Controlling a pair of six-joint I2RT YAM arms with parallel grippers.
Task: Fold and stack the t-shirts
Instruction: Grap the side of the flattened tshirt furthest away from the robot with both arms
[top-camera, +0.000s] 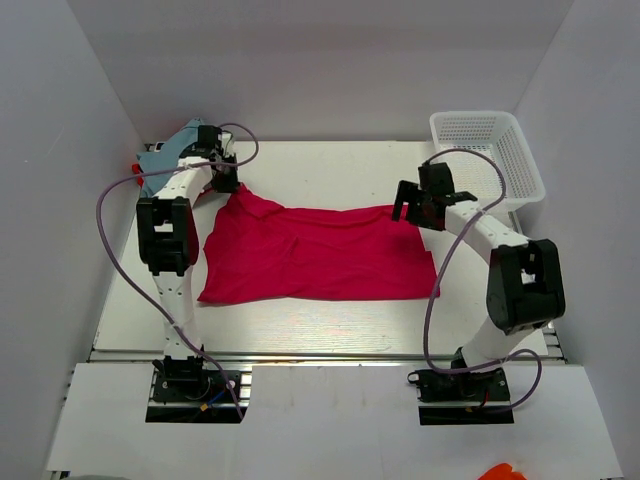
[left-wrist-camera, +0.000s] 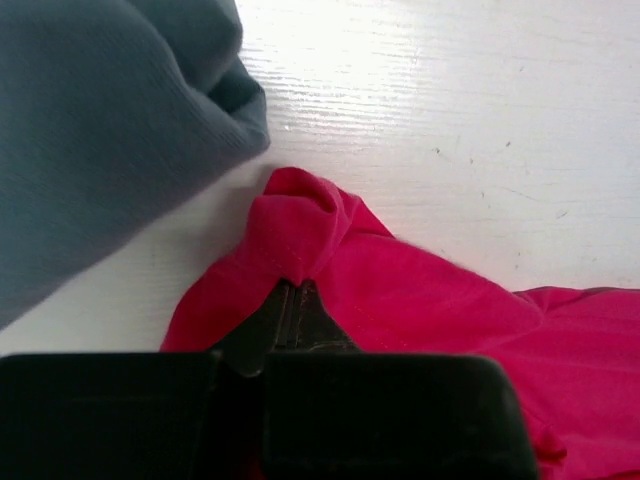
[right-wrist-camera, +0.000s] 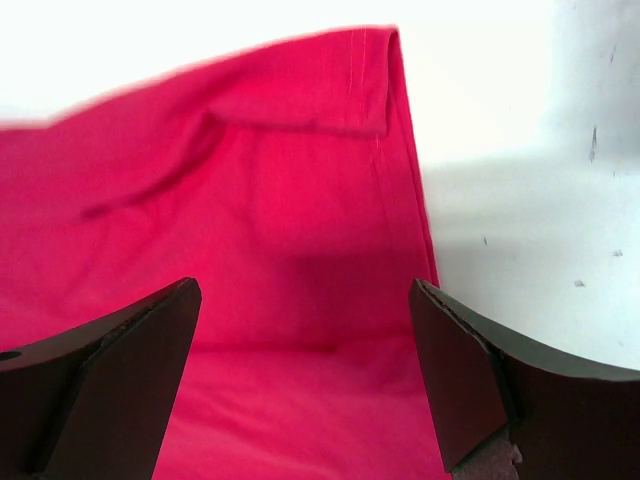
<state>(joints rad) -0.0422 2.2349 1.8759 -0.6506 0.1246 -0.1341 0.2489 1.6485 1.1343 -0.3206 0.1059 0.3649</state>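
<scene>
We note the left jaws clamp just a small corner of the pink shirt, spread across the worktop (right jaws wide, empty, over its right edge); a pull could slip it free or snag the grey shirt.

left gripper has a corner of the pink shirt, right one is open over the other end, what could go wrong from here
1. The left gripper pinches only a small bunched tip of the magenta t-shirt; a pull might slip it free.
2. The right gripper is open and holds nothing; lifting one-sided would likely bunch the cloth.
3. The blue-grey t-shirt lies close beside that pinch and might get dragged along.
</scene>
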